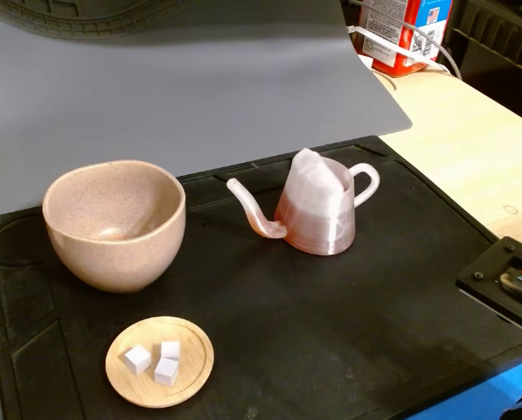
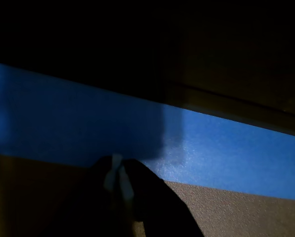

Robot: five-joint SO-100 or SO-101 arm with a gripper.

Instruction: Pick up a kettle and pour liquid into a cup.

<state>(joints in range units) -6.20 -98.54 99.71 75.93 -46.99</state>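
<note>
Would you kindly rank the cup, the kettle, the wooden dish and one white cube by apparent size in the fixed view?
1. cup, largest.
2. kettle, counting its spout and handle.
3. wooden dish; it sits nearer the camera, so its rank against the kettle is unsure.
4. white cube, clearly smallest.

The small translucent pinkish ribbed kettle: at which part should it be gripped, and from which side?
Probably the small loop handle of the translucent pinkish ribbed kettle, approached from the right in the fixed view. The kettle stands upright, its thin curved spout pointing left toward the beige speckled cup.
</note>
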